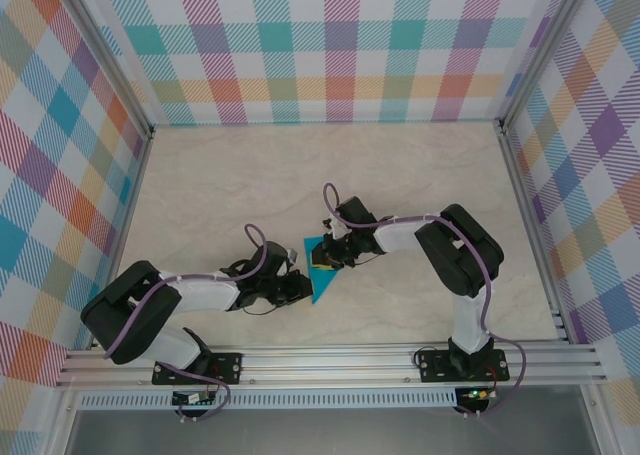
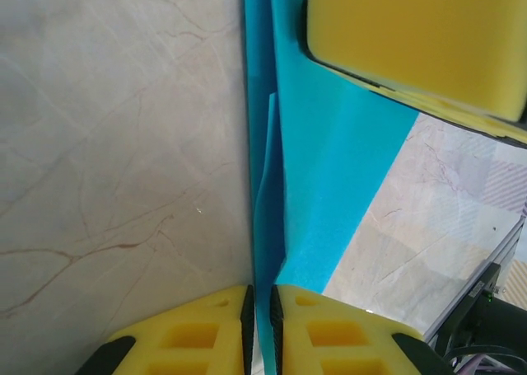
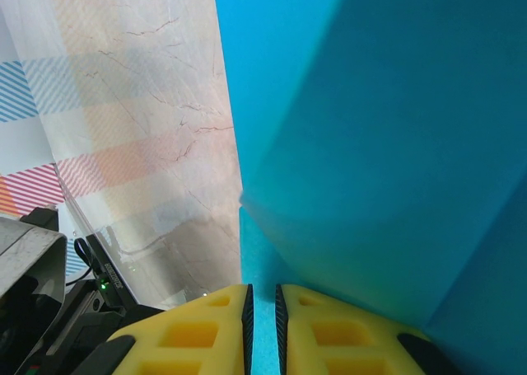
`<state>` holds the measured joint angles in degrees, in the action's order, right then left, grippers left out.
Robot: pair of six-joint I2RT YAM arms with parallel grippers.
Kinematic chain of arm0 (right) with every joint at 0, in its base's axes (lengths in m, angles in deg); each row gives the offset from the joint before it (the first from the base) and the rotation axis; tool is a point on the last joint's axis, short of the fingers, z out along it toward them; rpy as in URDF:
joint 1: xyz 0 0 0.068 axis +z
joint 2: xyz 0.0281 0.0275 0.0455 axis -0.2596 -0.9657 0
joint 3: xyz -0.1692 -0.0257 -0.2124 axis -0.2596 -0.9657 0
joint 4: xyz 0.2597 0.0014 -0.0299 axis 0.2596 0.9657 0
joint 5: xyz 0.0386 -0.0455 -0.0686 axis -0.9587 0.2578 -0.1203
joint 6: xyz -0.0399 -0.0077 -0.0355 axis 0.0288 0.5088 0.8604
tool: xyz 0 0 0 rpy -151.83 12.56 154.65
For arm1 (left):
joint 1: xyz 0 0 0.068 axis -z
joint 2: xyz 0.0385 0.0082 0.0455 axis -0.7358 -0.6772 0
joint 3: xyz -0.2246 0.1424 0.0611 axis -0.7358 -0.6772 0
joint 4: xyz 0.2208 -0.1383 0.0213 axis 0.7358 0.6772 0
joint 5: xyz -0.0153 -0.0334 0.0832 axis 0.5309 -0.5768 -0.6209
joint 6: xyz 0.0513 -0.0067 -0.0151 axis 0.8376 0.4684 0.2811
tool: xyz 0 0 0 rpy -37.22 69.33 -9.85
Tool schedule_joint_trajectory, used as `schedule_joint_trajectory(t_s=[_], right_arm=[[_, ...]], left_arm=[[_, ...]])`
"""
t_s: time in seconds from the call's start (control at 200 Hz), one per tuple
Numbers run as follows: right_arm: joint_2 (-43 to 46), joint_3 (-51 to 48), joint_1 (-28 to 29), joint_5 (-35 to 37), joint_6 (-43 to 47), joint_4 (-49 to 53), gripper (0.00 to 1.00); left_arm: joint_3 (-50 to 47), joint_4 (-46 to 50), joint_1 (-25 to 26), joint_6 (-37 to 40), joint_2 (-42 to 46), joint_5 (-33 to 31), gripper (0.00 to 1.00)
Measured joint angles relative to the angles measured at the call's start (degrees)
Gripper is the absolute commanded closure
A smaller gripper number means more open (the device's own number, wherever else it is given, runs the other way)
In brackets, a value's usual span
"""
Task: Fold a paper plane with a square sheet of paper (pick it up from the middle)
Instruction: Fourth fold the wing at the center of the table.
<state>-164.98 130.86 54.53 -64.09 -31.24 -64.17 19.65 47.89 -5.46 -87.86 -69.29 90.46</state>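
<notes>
Both left end effector (image 2: 261,297) and right end effector (image 3: 263,292) clamp the teal paper (image 1: 322,278); I'd pull evenly, creasing toward 6 o'clock.

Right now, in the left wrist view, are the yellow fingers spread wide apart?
No: the left gripper is nearly closed, with the edge of the teal paper in the narrow slit between its fingers.

Paper (image 1: 322,283) on table (image 1: 250,175), a little toward the front
</notes>
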Motion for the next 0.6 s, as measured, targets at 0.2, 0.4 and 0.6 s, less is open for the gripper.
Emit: schedule_joint_trajectory(t_s=[0.2, 0.4, 0.6], right_arm=[[0.0, 0.0, 0.0, 0.0, 0.0, 0.0, 0.82], [0.0, 0.0, 0.0, 0.0, 0.0, 0.0, 0.83], [0.0, -0.2, 0.0, 0.0, 0.0, -0.3, 0.82]], left_arm=[[2.1, 4.3, 0.8, 0.5, -0.6, -1.0, 0.92], [2.8, 5.6, 1.5, 1.2, -0.4, -1.9, 0.85], [2.7, 8.3, 2.7, 1.1, 4.5, -2.5, 0.8]])
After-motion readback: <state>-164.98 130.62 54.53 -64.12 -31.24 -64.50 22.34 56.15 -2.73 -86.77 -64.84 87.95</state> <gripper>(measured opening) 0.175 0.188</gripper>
